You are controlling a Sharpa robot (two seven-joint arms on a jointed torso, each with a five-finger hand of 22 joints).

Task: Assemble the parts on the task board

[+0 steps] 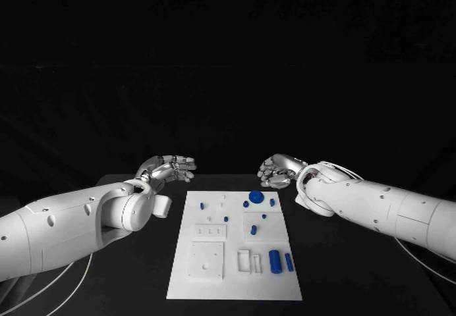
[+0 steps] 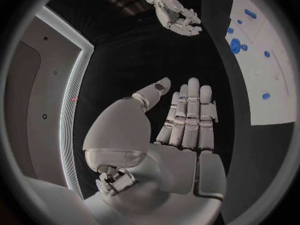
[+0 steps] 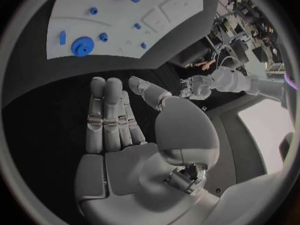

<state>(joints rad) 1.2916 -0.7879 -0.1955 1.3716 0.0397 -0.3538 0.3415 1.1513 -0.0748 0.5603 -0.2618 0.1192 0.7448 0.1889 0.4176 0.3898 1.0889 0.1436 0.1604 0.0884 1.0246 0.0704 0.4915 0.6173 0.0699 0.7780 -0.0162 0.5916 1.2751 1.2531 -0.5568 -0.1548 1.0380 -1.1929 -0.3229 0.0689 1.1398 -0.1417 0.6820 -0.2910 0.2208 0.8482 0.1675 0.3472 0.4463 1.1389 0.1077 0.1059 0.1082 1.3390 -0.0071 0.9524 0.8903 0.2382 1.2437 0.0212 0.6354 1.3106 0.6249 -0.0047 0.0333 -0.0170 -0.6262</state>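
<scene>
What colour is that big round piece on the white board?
Blue; the round part shows best in the right wrist view.

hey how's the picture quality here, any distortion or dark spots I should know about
Head view: black surroundings, with the task board brightly lit and the blue parts clear. Left wrist view: fisheye bends the board's edge; the left hand is sharp. Right wrist view: same curving, right hand evenly lit.

Two white, smooth-shelled arms, left arm [image 1: 66, 224] and right arm [image 1: 399, 210], each with small dark screw recesses along the casing. Rounded joint housings near the wrists. White cables looped beside the right wrist and trailing below both forearms. Silver left hand [image 1: 169, 168] and right hand [image 1: 279, 171], with segmented metallic fingers [image 2: 187, 115] and pale smooth palm plates.
</scene>
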